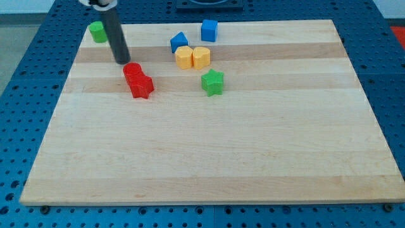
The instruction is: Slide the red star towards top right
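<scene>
Single camera view, looking down across the wooden board (209,152), which sits on a blue perforated bench (25,114).

End effector: plain dark rod (114,31), no jaws, so nothing to open or close and nothing is held. My tip (122,62) rests on the board in the view's upper left, just above and slightly left of the red cylinder (132,71). I cannot tell whether tip and cylinder are touching; at most a sliver of board separates them.

Task block: the red star (142,86) lies in the upper left part of the board, directly below and right of the red cylinder and pressed against it. The two reds read as one clump. The cylinder sits between my tip and the star.

Other blocks:
- green cylinder (97,31), at the board's top left corner, left of the rod.
- blue cube (209,30), near the top edge, around the middle of the view.
- blue block (179,42), wedge-like, exact shape unclear, below and left of the blue cube.
- two yellow blocks, left one (184,57) and right one (201,57), side by side and touching, just below the blue wedge-like block. Shapes not resolvable.
- green star (213,82), below the yellow pair, well apart to the right of the red star.

The view's right half and bottom of the board carry no blocks.
</scene>
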Tool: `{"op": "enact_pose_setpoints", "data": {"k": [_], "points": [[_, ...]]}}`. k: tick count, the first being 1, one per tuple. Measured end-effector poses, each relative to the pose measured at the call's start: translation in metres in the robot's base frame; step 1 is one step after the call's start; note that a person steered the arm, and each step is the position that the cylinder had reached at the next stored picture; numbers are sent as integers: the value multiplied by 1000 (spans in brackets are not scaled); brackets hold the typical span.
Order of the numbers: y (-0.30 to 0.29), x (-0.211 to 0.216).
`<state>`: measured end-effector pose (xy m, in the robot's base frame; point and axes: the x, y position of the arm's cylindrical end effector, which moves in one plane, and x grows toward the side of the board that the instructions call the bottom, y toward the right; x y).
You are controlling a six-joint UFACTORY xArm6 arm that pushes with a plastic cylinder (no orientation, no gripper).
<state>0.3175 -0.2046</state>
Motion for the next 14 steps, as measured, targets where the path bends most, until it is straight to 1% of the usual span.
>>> {"op": "enact_pose_setpoints", "data": {"k": [1,2,3,4,5,6,7,8,9,10,11,12,13,14], "points": [[-42,51],[-31,104],[45,104],[91,95],[83,85],[62,82],[70,67],[108,56],[162,41],[162,36],[111,43],[89,21],[94,-6],[139,0]]}}
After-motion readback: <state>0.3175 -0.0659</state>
